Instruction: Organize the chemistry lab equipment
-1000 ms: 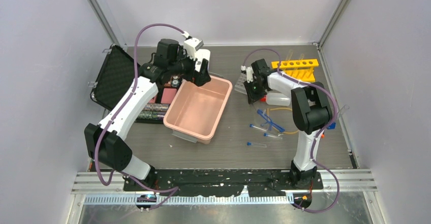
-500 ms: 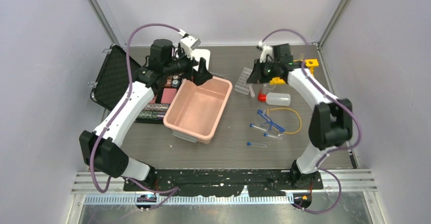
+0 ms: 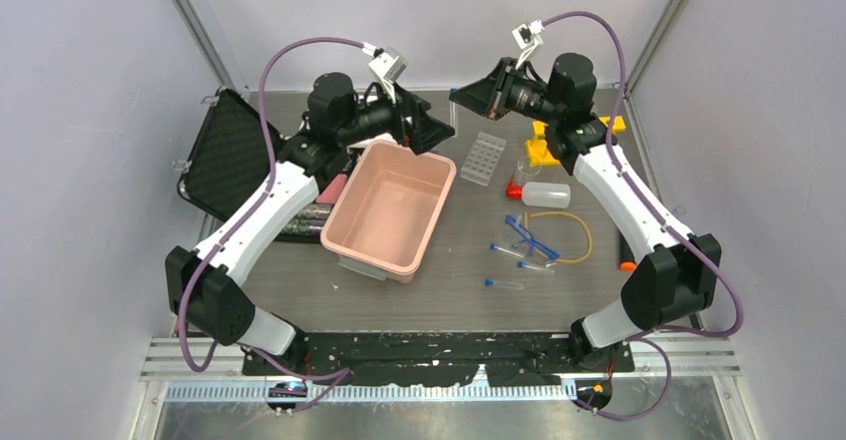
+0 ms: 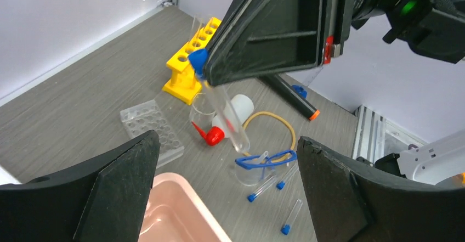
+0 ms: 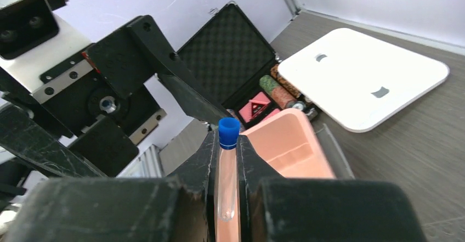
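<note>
My right gripper (image 3: 464, 96) is raised at the back, shut on a clear blue-capped test tube (image 5: 227, 181), held upright. The tube also shows in the left wrist view (image 4: 226, 113). My left gripper (image 3: 431, 129) is open and empty, facing the right one above the pink tub's far corner. On the table lie the clear tube tray (image 3: 486, 158), yellow rack (image 3: 609, 124), clear beaker, red-capped squeeze bottle (image 3: 544, 196), yellow tubing (image 3: 574, 222), blue glasses (image 3: 529, 237) and loose tubes (image 3: 504, 283).
The pink tub (image 3: 439, 176) stands left of centre; its white lid (image 5: 362, 74) lies behind it. An open black case (image 3: 224, 151) with small items sits at the left. A black marker with an orange tip (image 4: 290, 96) lies at the right.
My right gripper has risen from the tube tray and swung back and left, carrying the tube. My left gripper has lifted and turned right to face it.
</note>
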